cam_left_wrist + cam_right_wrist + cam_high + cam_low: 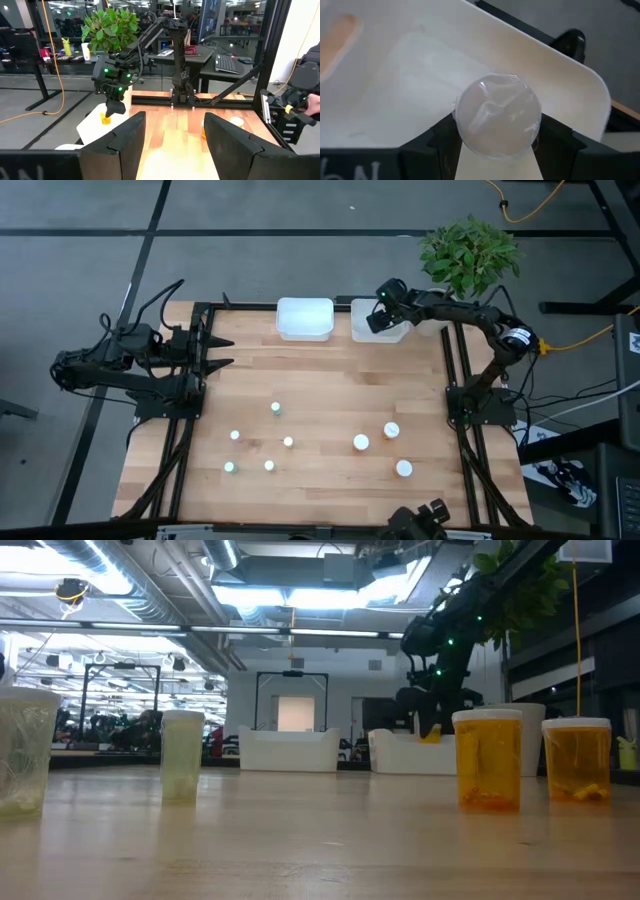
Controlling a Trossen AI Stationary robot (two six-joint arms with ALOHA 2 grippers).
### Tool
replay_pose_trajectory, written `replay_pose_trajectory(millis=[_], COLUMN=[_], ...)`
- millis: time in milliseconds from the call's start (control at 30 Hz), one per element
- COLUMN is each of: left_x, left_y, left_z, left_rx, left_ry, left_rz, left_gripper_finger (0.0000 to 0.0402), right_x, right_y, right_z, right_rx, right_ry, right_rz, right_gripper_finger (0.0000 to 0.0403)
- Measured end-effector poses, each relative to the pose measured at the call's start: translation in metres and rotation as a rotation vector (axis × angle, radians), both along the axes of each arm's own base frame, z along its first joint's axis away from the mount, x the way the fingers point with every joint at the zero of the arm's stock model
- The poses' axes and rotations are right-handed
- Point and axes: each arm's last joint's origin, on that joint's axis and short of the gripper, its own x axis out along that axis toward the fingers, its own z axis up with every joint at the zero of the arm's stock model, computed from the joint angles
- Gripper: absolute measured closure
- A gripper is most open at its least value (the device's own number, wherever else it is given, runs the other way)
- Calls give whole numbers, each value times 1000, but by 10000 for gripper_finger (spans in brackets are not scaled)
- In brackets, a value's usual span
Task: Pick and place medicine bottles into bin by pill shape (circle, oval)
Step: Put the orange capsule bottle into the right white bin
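While the right gripper (385,318) hangs over the far-right bin (362,330) | jaws clamped on an orange medicine bottle (498,116), cap up, poised for dropping | left gripper (222,350) idle far left, jaws parted.

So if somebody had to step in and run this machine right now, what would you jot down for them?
Right gripper: shut on an orange bottle, held over the right bin, not yet dropped.
Left gripper: open, empty, waiting at the table's left edge.
Left bin: contents cannot be seen.
Left to sort: three orange bottles on the table's right side and five small vials on its left.
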Motion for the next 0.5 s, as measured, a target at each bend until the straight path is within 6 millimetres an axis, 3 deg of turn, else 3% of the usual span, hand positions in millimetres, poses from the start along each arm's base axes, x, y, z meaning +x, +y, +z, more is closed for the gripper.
replay_pose_trajectory(millis=[333,500], left_x=[0,0], left_y=[0,0], left_z=[0,0], left_rx=[0,0], left_ry=[0,0], left_rz=[0,0], left_gripper_finger=[207,207], right_x=[-11,-8], right_y=[-12,-12], right_z=[0,1], right_rx=[-15,-4], right_ry=[1,-20], right_rz=[-14,111], right_gripper_finger=[200,196])
